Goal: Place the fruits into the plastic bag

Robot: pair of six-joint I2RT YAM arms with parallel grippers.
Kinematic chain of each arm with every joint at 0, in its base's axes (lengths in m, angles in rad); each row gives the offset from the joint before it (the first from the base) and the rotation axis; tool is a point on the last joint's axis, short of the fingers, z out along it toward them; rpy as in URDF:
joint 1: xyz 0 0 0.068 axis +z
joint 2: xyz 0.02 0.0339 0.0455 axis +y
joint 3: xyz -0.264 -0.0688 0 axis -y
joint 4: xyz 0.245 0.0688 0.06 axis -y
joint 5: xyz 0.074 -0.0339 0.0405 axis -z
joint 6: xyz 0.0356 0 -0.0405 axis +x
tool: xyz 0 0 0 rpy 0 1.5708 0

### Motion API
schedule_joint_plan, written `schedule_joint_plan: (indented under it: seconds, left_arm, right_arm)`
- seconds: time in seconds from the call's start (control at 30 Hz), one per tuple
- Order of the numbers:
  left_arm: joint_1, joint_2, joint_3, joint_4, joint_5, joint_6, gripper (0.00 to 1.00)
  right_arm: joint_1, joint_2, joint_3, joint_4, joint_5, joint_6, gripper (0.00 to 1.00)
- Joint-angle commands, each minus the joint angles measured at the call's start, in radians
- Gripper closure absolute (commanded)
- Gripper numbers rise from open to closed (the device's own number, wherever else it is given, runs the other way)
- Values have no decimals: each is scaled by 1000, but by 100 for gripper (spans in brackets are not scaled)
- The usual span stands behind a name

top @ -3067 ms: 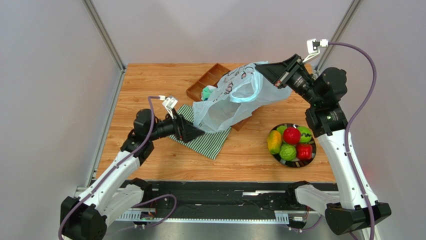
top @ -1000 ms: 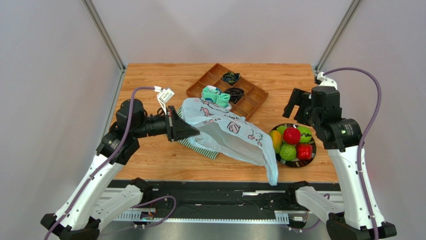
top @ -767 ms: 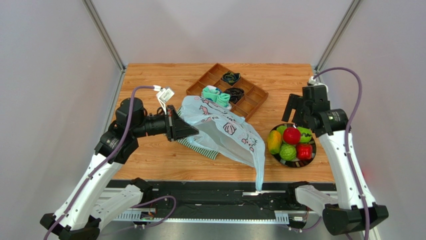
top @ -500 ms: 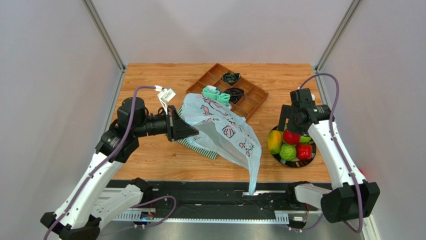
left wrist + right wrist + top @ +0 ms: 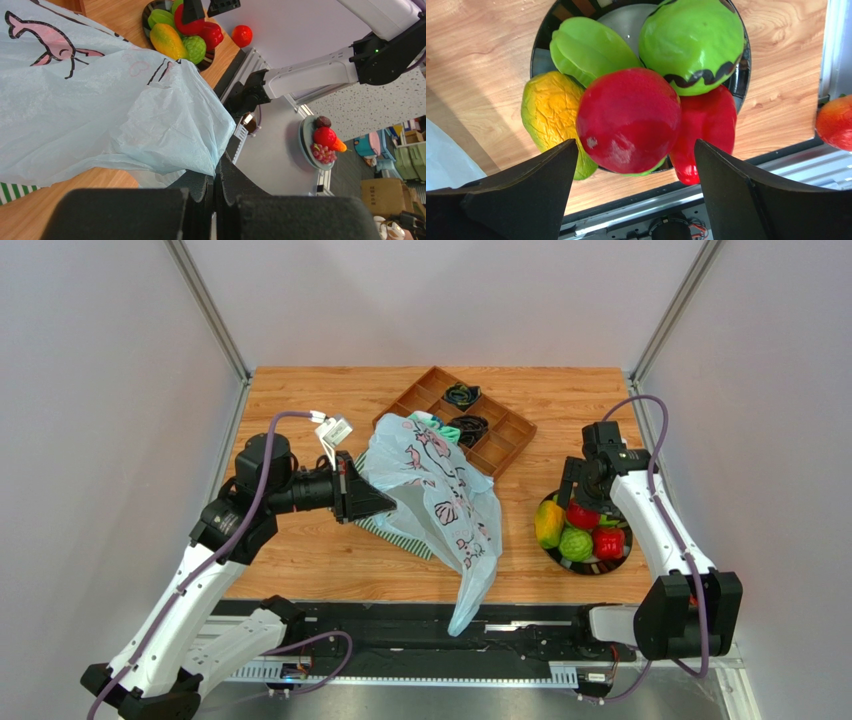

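Note:
The pale-blue plastic bag (image 5: 438,490) with pink cartoon print lies slumped across the middle of the table, and its tail hangs over the front edge. My left gripper (image 5: 388,502) is shut on an edge of the bag (image 5: 115,115), pinched at the fingertips (image 5: 216,167). The fruits sit piled on a dark plate (image 5: 598,570): a yellow-orange mango (image 5: 548,524), a bumpy green one (image 5: 576,544) and a red one (image 5: 608,542). My right gripper (image 5: 636,145) hangs open just over the pile, its fingers either side of the round red fruit (image 5: 628,120), apart from it.
A brown divided wooden tray (image 5: 508,432) stands behind the bag, with dark cords in two compartments. A green-and-white striped cloth (image 5: 395,537) lies under the bag. A green striped fruit (image 5: 691,45) and a smooth green one (image 5: 588,50) fill the plate's far side.
The right gripper let go of the bag and came down over the fruit plate. The bag dropped and its free end swung left over the front edge. The left arm rose a little.

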Motion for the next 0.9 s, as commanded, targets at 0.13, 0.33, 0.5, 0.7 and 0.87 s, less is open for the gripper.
schedule_joint_plan:
  seconds: [0.13,0.33,0.5,0.7,0.87]
  left_arm:
    - [0,4,46,11,-6,25,100]
    - [0,3,46,10,-8,29,100]
    - [0,1,46,8,-8,32,100]
    - [0,1,46,10,-6,35,100]
    - [0,3,46,13,-5,34,100]
  right_arm:
    - [-27,53,-8,103,-62,-24,10]
    - [-31,67,-14,109,-65,-19,15]
    - [-30,59,-25,100,-38,-19,25]
    - [-30,41,-13,79,-24,-24,45]
    - [-31,10,13,48,-28,-21,55]
